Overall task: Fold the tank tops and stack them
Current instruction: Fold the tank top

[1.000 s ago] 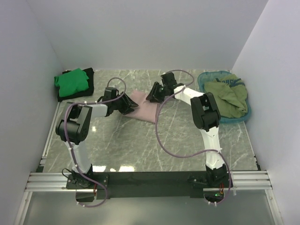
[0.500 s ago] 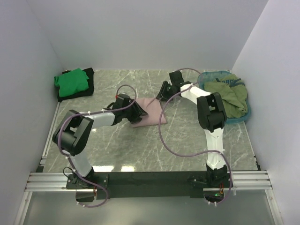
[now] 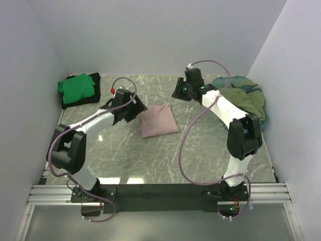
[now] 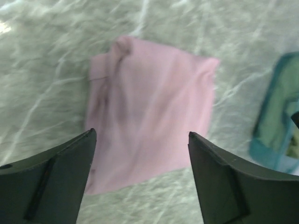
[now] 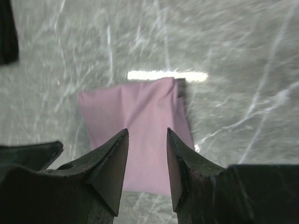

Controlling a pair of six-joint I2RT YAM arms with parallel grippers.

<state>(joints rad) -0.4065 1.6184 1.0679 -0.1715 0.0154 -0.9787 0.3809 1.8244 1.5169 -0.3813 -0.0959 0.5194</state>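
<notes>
The dusty pink tank top [image 3: 158, 121] lies folded in a flat rectangle mid-table; it also shows in the left wrist view [image 4: 149, 112] and the right wrist view [image 5: 140, 107]. My left gripper [image 3: 138, 112] is open and empty just left of it, jaws wide [image 4: 141, 133]. My right gripper [image 3: 177, 94] is open and empty, raised beyond its far right corner [image 5: 147, 130]. The bright green top [image 3: 76, 86] lies folded on the black top [image 3: 93, 96] at the far left. The olive green top [image 3: 245, 103] lies crumpled in the basket.
The teal oval basket [image 3: 252, 128] stands at the far right by the wall, and its edge shows in the left wrist view [image 4: 261, 144]. White walls close in the table on three sides. Purple cables loop from both arms.
Both grippers have risen off the pink top, the left opening wider, the right going higher. The pink top now lies flat and folded.
</notes>
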